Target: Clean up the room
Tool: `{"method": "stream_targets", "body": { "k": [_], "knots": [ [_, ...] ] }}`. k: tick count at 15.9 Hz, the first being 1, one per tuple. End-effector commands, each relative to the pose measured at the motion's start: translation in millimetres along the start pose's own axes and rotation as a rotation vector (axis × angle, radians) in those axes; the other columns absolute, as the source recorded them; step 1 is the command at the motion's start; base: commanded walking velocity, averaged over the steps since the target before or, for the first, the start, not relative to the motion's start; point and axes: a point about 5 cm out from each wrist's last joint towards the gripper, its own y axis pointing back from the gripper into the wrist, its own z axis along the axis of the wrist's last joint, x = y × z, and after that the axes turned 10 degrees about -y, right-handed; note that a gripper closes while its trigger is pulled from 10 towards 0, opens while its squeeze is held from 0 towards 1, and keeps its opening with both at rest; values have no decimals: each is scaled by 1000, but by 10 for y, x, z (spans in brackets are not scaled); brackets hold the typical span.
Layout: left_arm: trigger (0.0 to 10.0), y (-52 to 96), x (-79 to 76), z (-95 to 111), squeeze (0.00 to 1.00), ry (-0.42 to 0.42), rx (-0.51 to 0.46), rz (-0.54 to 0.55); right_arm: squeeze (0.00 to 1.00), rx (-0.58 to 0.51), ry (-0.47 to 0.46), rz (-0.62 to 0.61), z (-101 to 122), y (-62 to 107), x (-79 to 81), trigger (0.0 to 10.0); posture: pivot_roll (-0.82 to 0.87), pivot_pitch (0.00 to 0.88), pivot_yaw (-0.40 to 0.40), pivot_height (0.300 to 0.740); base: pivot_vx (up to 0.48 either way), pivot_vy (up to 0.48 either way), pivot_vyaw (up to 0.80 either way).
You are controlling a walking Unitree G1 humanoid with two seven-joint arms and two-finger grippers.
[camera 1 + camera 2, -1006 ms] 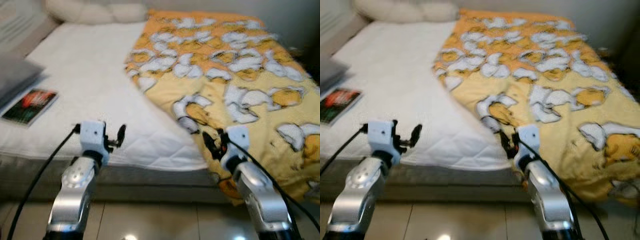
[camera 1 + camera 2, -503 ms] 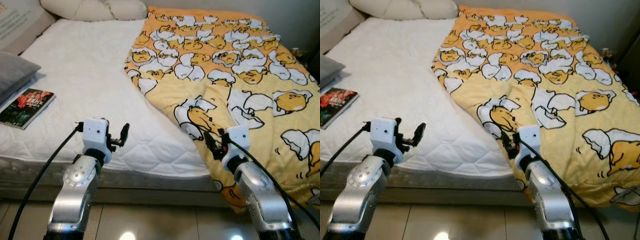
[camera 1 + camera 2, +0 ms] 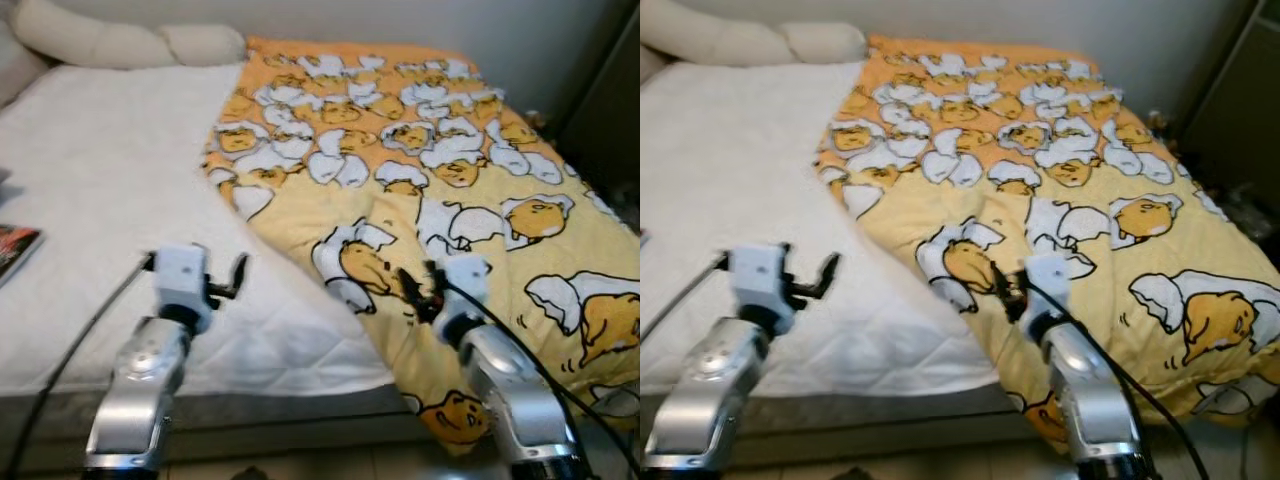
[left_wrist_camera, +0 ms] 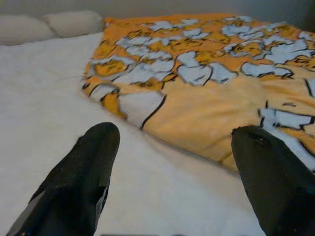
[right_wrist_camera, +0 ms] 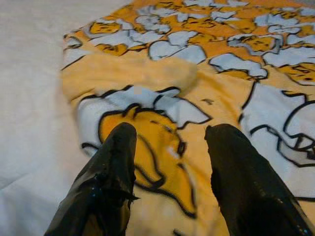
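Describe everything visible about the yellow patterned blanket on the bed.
The blanket is soft-looking fabric, yellow-orange, printed all over with white-and-yellow cartoon egg figures outlined in black. It lies spread over the robot's right half of the white mattress, its edge running diagonally and rumpled, its near end draping over the bed's foot. The right gripper, fingers open, hovers over its edge; the left gripper, also open, hovers over bare mattress.

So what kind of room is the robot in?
It looks like a bedroom. There's a big bed with a white mattress, a yellow blanket with cartoon egg pictures spread over one side, and pale pillows at the far end by the wall.
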Motion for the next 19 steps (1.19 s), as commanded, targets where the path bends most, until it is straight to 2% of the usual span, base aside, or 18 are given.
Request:
{"method": "stream_targets", "body": {
  "k": [1,18,19],
  "knots": [
    [10000,-31,-90,61,0,1,-24,-31,0,-7,19,-24,34,25,-91,10000,-16,0,-6,740,345,0,0],
    [10000,-30,-92,61,0,0,-24,-31,0,-6,19,-22,33,23,-90,10000,-16,0,-6,740,349,0,0],
    [10000,-6,-9,94,0,-47,-24,-103,1000,65,36,-104,55,-215,-350,10000,58,0,17,740,0,0,0]
  ]
}}
